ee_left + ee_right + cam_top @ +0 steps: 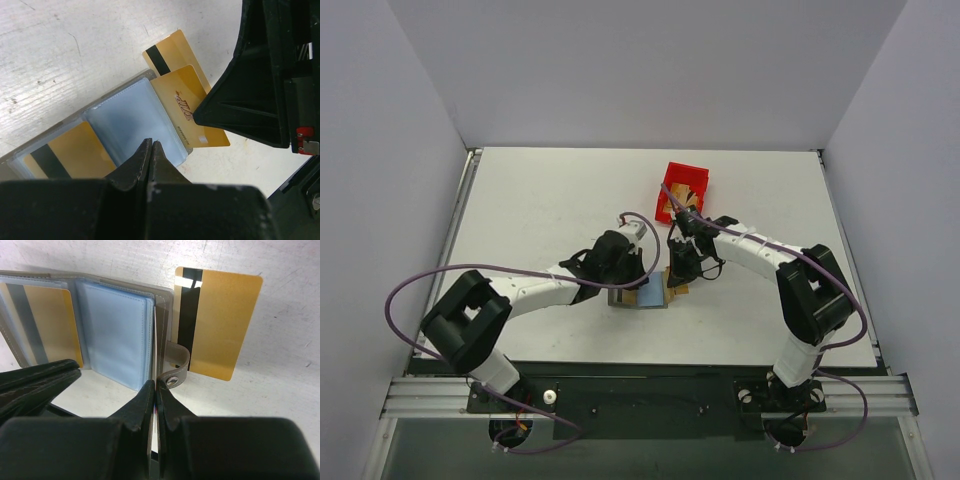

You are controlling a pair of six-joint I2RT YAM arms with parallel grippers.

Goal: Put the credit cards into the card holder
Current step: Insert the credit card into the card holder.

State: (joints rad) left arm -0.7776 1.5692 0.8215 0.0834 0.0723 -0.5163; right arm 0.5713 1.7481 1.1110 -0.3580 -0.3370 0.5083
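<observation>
My closed left claw moved above the card holder while my right claw, clamping a credit card, waited to slot it.

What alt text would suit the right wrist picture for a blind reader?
An open grey card holder with bluish sleeves lies on a white table, one gold card tucked in its left pocket. A second gold card, black stripe up, lies beside it; the right tool pinches a third card edge-on.

Glossy plastic credit cards, card holder — smooth clear sleeves, matt table
</observation>
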